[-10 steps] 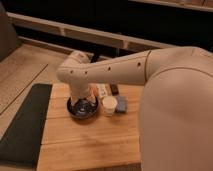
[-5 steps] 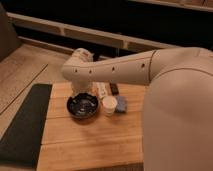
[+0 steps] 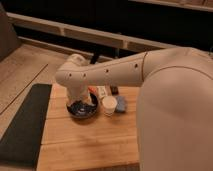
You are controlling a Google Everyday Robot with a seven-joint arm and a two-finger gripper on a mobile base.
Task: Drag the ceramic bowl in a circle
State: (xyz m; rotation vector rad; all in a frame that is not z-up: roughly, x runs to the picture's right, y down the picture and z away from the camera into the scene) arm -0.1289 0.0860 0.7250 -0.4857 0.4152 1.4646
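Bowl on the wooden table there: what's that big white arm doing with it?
A robot's arm reaches across the table, and its gripper is open well above the dark bowl, which it is meant to drag in a circle. The bowl sits toward the table's back left. A white cup stands just right of it, with a blue pad beside that. The gripper does not have hold of the bowl.

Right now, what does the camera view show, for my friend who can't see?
A white robot arm reaches down, its hand above a dark ceramic bowl on a wooden table. A small white cup and a blue pad stand beside it.
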